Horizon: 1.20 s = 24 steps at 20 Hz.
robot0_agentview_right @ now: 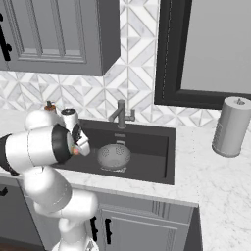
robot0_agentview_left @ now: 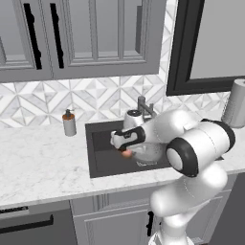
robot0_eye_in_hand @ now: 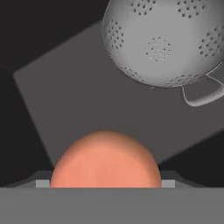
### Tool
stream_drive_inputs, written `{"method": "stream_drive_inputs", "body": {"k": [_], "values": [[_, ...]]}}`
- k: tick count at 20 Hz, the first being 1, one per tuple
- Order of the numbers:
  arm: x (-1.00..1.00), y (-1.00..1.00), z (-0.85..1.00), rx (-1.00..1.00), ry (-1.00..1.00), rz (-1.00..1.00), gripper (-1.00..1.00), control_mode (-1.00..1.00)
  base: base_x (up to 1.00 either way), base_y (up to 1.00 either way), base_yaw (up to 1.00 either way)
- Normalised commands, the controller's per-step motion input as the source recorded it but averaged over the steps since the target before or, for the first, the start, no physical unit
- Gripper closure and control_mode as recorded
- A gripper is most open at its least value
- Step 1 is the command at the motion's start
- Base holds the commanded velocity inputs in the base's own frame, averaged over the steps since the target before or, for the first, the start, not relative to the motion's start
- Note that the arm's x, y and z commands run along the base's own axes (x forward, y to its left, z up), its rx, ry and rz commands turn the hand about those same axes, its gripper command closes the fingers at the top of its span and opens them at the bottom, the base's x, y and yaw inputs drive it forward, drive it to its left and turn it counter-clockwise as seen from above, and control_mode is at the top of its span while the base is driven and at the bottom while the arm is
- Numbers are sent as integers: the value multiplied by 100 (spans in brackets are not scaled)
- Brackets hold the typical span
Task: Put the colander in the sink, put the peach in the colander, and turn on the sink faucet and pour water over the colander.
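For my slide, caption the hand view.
Gripper carrying the peach over the dark sink, toward the empty colander.

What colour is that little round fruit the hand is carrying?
Orange-pink. The peach shows best in the hand view, close up above the dark sink.

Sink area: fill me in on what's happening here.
The robot arm is carrying the peach in its pincer over the dark sink. The colander already sits in the basin, empty. The peach is off to one side of it, not yet above the bowl. The faucet stands behind, with no water running. A soap bottle stands on the counter.
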Motion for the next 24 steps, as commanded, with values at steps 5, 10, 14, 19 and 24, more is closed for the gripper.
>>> {"method": "stream_drive_inputs", "body": {"k": [5,10,14,19,24], "values": [[33,-83,0,3,0,-7,100,-100,0,0,0],[22,-36,-24,-3,-7,-7,100,-100,0,0,0],[12,-4,-37,-9,-11,-7,100,-100,0,0,0],[20,0,-31,-5,-7,-5,100,-100,0,0,0],[33,-9,0,0,0,-2,100,-100,0,0,0]]}}
